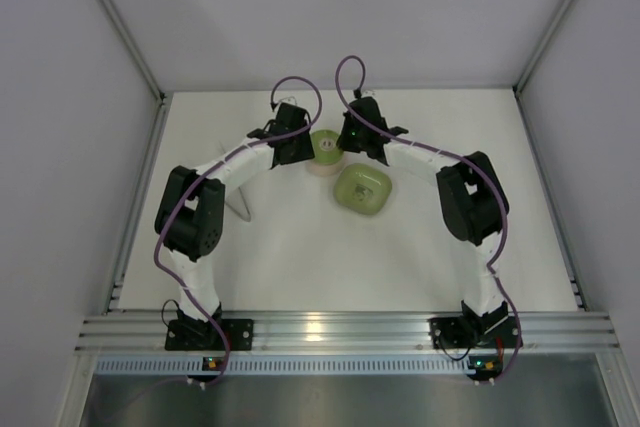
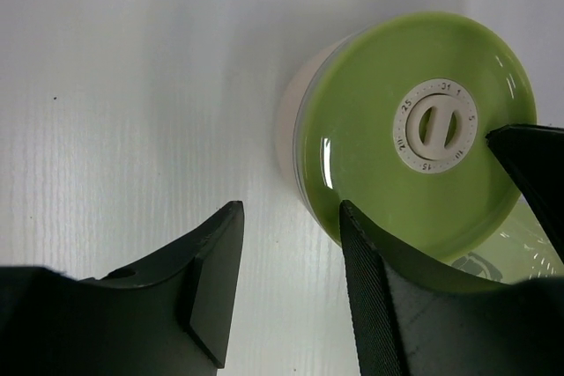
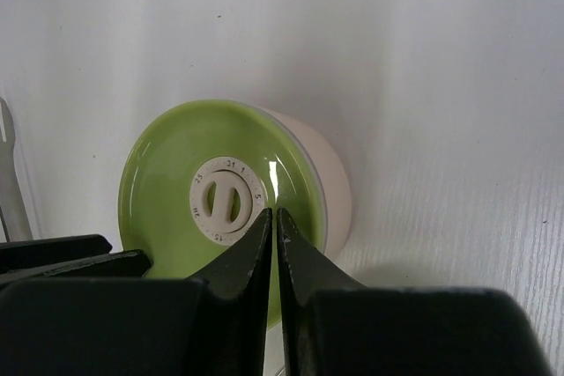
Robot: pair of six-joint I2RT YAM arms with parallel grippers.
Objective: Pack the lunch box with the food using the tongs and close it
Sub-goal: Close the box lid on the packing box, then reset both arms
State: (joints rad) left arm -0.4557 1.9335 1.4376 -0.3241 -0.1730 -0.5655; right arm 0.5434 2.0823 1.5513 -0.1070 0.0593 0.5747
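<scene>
Left wrist view shows my left gripper (image 2: 291,213) with its jaws standing apart and nothing between them. The lunch box (image 2: 295,121) sits just ahead and to the right of it, with the green lid (image 2: 370,138) resting on top. One finger (image 2: 370,288) overlaps the lid's near rim, though from this angle I cannot tell whether it touches.

My right gripper (image 3: 269,216) has its jaws pinched together on nothing, with the tips right over the lid beside the white centre mark (image 3: 225,202).

I judge the step in hand to be seating the lid. I should press straight down near the centre so it does not tip, and keep the left fingers off the rim so the box does not skid on the table (image 2: 132,85).

The tongs (image 3: 7,173) lie far to the left of my right gripper, beyond the box. No food shows; I take it to be under the lid
</scene>
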